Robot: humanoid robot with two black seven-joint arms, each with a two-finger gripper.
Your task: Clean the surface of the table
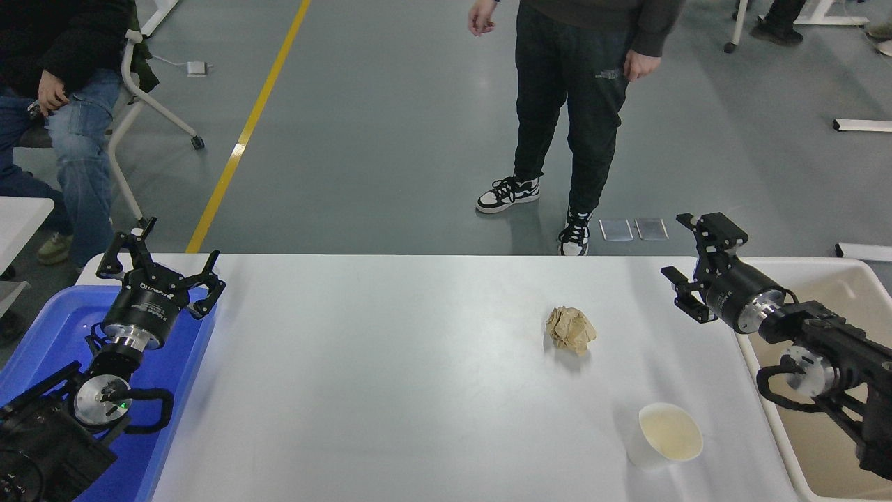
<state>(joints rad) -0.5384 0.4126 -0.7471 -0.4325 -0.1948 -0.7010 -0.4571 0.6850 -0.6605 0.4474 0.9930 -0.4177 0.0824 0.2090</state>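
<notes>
The table (390,390) fills the lower centre of the frame, from the blue bin (49,328) at lower left to the beige bin (850,279) at lower right. On it, right of centre, lies a crumpled brown paper ball (571,330). Below and to the right of that stands a white paper cup (662,436), upright, mouth open, well apart from the ball.

The left gripper (159,259) hangs over the blue bin's far edge at lower left, fingers spread and holding nothing. The right gripper (686,254) sits above the table's right edge, beside the beige bin, pointing toward the upper left of the frame. Its fingers are apart and it grasps nothing. It is clear of both ball and cup.

At upper centre a person (571,97) in black trousers stands on the grey floor beyond the table. A second person (63,104) in jeans sits at upper left. A yellow line (244,132) runs across the floor at upper left.
</notes>
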